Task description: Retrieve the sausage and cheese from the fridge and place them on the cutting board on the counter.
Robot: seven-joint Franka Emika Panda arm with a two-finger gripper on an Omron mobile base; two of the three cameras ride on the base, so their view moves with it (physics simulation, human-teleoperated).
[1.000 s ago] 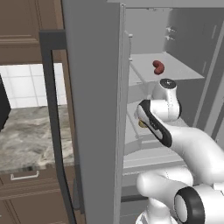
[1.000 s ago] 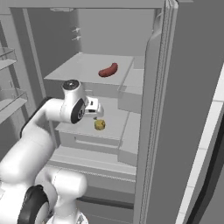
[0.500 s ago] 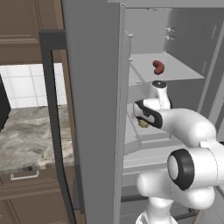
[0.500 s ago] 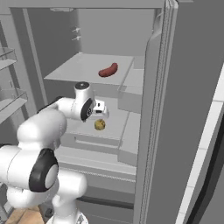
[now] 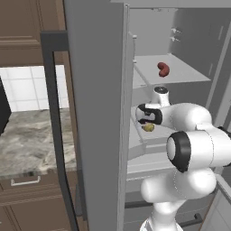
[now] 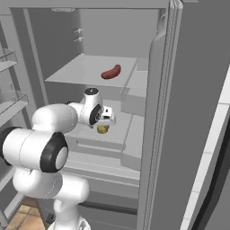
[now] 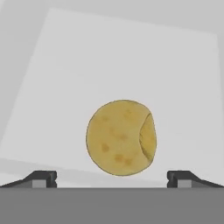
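The fridge (image 5: 94,113) stands open. The reddish-brown sausage (image 5: 163,69) (image 6: 111,71) lies on an upper shelf. One shelf lower sits the cheese (image 5: 148,127) (image 6: 103,129), a pale yellow rounded chunk with a notch cut out of it (image 7: 120,138). My gripper (image 5: 146,121) (image 6: 104,123) (image 7: 112,179) hangs just above the cheese, pointing down at it. It is open, with one fingertip (image 7: 41,178) on each side of the chunk and nothing between the jaws. The marbled counter (image 5: 27,144) lies left of the fridge. The cutting board is out of view.
The open left fridge door with its dark bar handle (image 5: 56,126) stands between the counter and the shelves. The right door (image 6: 188,112) is close beside the shelf. Door bins (image 6: 9,103) hang at the left. A dark brown drawer (image 5: 25,181) sits under the counter.
The arm has folded closer to the shelf and carried the hand over the cheese. The jaws have stayed open. Sausage and cheese have not moved.
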